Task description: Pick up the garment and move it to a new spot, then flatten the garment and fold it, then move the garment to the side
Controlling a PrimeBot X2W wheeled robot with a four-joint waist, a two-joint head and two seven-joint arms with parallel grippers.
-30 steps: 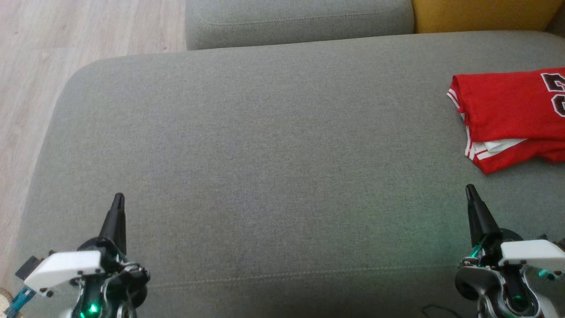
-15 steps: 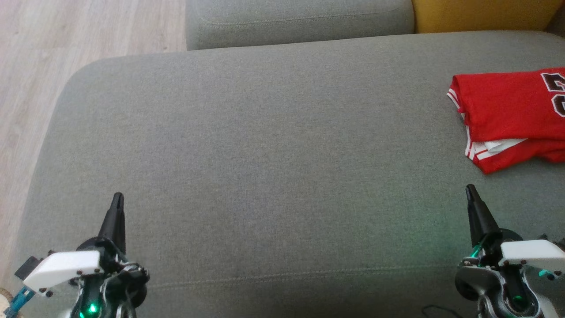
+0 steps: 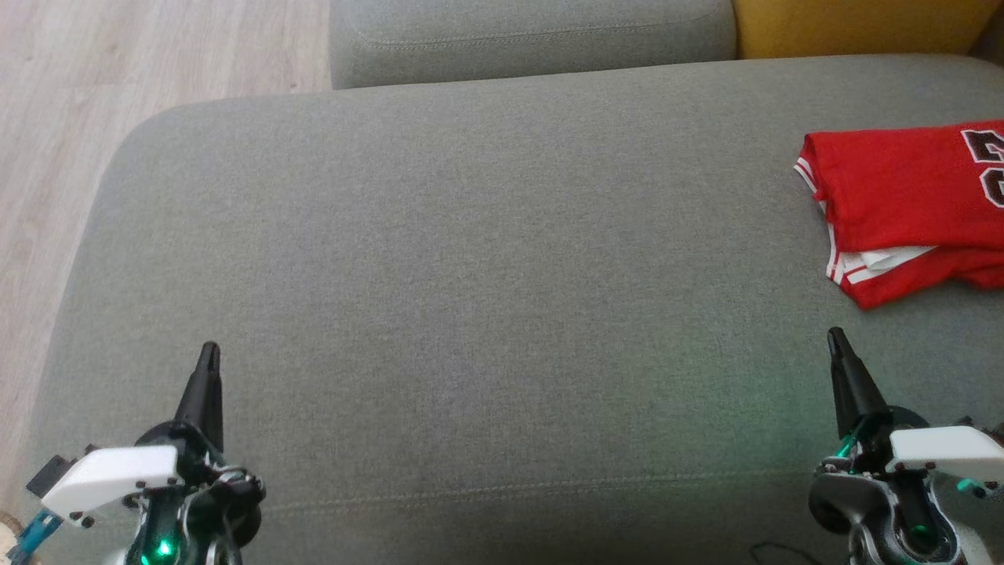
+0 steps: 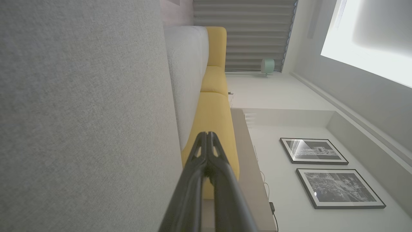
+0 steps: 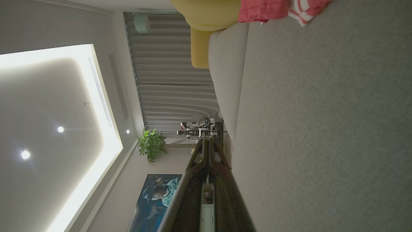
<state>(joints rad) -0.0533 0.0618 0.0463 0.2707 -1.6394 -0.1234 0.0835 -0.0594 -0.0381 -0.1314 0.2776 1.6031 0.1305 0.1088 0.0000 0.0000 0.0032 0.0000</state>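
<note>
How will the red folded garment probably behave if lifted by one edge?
The red garment is probably floppy: its layers lie in soft creases, so it would likely unfold. It looks thin, hence light. Pushed, it may bunch on the woven grey cushion.

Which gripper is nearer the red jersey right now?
Right. The right gripper sits just short of the red jersey, not touching; the left gripper is far off across the grey cushion.
</note>
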